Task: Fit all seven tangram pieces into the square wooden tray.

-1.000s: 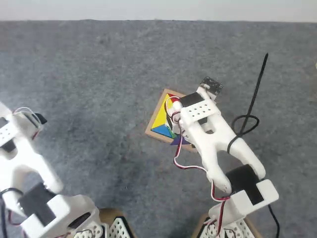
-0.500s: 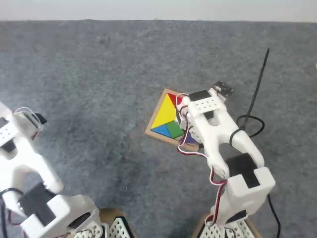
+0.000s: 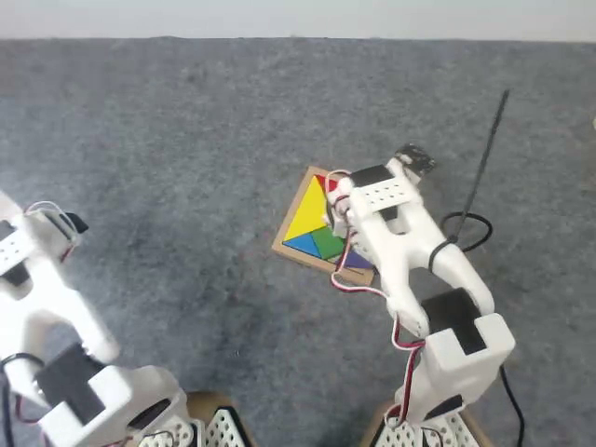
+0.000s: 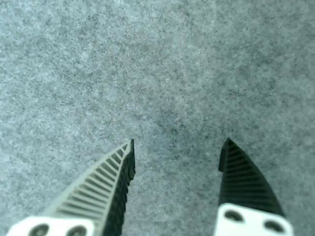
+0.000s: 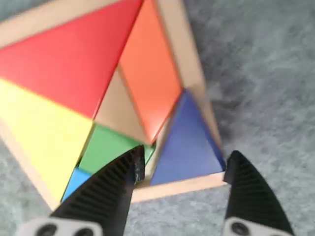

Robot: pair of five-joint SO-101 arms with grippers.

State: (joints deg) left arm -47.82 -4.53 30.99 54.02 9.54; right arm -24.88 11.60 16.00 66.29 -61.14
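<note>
Square tray (image 5: 182,49) on a grey mat (image 4: 147,59), seen from above and from the right wrist. The tray lies directly beneath the right gripper (image 5: 184,157), which hangs over one of its corners. The right arm (image 3: 391,233) crosses the right-hand side of the tray in the high view.

In the right wrist view the jaws stand moderately apart and hold nothing. They straddle a dark blue triangle (image 5: 187,142) that sits in the tray's corner. One finger (image 5: 113,182) overlaps the green piece (image 5: 106,150) and the other finger (image 5: 246,191) lies outside the rim, over the mat. Whether either tip touches wood or mat cannot be told.

Inside the tray:
- A red triangle (image 5: 74,64) adjoins an orange piece (image 5: 150,83).
- A yellow triangle (image 5: 44,132) lies along the red one.
- The green piece and a light blue piece (image 5: 74,182) lie beside the yellow one.
- A bare patch (image 5: 115,110) of tray floor shows between red, orange and green.
- The tip of the orange piece meets the dark blue triangle.

The left gripper (image 4: 179,142) is well apart from the tray, at the left edge of the high view. It is above plain mat, with its jaws wide apart and nothing between them.
</note>
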